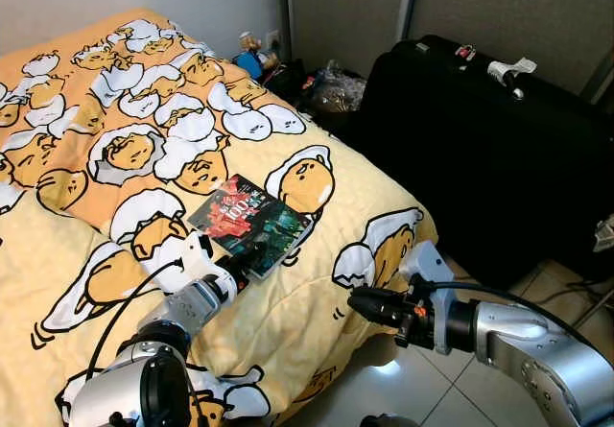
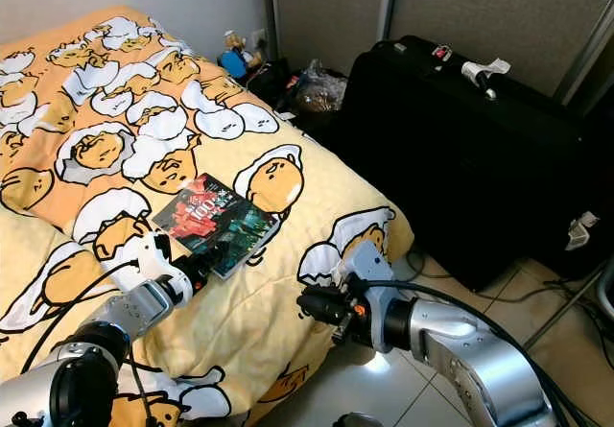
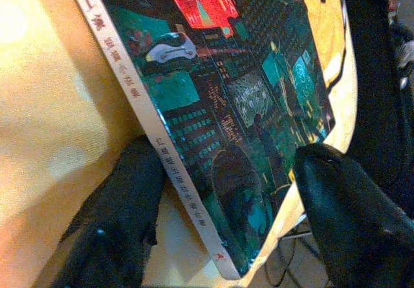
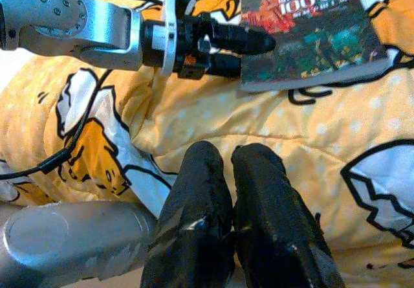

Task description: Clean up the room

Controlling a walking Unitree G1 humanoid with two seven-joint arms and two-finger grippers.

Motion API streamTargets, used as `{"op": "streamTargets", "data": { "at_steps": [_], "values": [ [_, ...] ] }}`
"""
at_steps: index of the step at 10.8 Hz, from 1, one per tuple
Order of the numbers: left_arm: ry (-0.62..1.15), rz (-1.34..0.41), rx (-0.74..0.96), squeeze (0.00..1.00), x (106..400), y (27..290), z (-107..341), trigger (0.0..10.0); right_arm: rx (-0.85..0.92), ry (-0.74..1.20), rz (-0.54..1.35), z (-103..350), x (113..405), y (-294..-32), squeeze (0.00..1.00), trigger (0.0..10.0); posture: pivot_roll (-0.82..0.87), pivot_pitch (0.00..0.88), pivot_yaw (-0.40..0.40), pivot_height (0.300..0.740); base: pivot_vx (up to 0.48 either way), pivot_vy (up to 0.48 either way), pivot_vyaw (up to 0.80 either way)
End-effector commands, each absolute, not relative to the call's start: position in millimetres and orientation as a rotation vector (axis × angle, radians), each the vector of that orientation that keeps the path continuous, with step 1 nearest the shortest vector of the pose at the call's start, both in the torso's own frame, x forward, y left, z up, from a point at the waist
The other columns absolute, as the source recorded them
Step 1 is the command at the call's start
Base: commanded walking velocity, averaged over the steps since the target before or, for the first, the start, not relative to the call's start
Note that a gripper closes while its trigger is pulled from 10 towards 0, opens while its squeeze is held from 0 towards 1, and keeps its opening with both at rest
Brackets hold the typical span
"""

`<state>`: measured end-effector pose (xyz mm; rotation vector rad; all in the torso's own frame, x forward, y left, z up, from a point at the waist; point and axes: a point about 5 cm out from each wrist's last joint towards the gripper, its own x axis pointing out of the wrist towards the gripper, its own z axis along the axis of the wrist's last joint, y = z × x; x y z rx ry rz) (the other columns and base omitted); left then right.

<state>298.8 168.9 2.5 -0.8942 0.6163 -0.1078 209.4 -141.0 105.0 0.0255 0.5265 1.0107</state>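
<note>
With my left gripper jaws wide around the near corner of the book lying on the bed, I should close firmly before lifting, while my right gripper, jaws together, waits nearby.

Duvet: yellow, cartoon egg print, rumpled; lies directly beneath the left gripper and extends well beyond it to the wall.
Tiled floor: pale and glossy, below the right gripper.
Black suitcase: on the floor, ahead of the right gripper and well apart from it, with a white tag on top.
Small blue toy and crinkled plastic bag: far ahead of both grippers, between the bed corner and the suitcase.
Grey partition: behind the suitcase.
</note>
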Motion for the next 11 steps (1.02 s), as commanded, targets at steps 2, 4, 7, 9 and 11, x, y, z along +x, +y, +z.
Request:
{"op": "streamTargets", "data": {
  "at_steps": [2,4,7,9,11],
  "values": [
    [0.599,-0.083,-0.93,0.0,297.7,169.0,1.1,0.0,0.02,0.522,1.035,108.7,208.1,-139.5,0.0,10.0,-0.17,0.05,0.08,0.74,0.0,0.0,0.0],
    [0.574,-0.093,-0.984,0.0,299.1,165.0,2.9,0.0,0.015,0.521,1.038,109.7,209.5,-140.6,0.0,10.0,-0.17,0.05,0.076,0.74,0.0,0.0,0.0],
    [0.547,-0.094,-1.028,0.0,301.7,158.4,5.1,0.0,0.007,0.525,1.043,110.1,209.8,-141.4,0.0,10.0,-0.18,0.051,0.062,0.74,0.0,0.0,0.0],
    [0.531,-0.077,-1.04,0.0,301.6,158.8,4.7,0.0,-0.002,0.528,1.049,110.6,210.8,-141.6,0.0,10.0,-0.19,0.05,0.057,0.74,0.0,0.0,0.0],
    [0.477,-0.015,-1.049,0.0,303.0,169.0,6.1,0.0,-0.009,0.526,1.051,110.5,211.9,-142.6,0.0,10.0,-0.18,0.038,0.054,0.74,0.0,0.0,0.0]
  ]
}}
